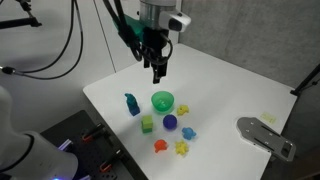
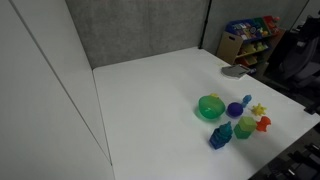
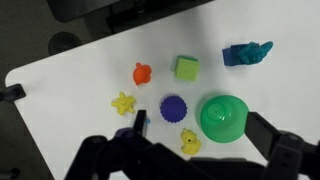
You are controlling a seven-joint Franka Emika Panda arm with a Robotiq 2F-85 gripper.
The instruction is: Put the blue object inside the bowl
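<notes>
The white bench carries every item, grouped near one edge. The claw hangs above the bench, well clear of the surface and up over the bowl side of the group. In the wrist view its fingers stand apart with nothing between them. The bowl is bright green, sits upright and looks empty in the wrist view. A dark-blue upright piece stands beside it, and a green cube and a purple ball lie in front of it. The blue object rests on the bench just beside the purple ball and apart from the bowl, with a yellow star near it. In an exterior view it shows close beside the ball. The wrist view shows only part of it; the rest is probably hidden behind a finger. Step in hand, as judged: approach, with no grasp made. The next move calls for shifting the claw sideways from above the bowl to above the blue object, then descending with the fingers apart. The purple ball and yellow star lie close, so finger placement must avoid them.
</notes>
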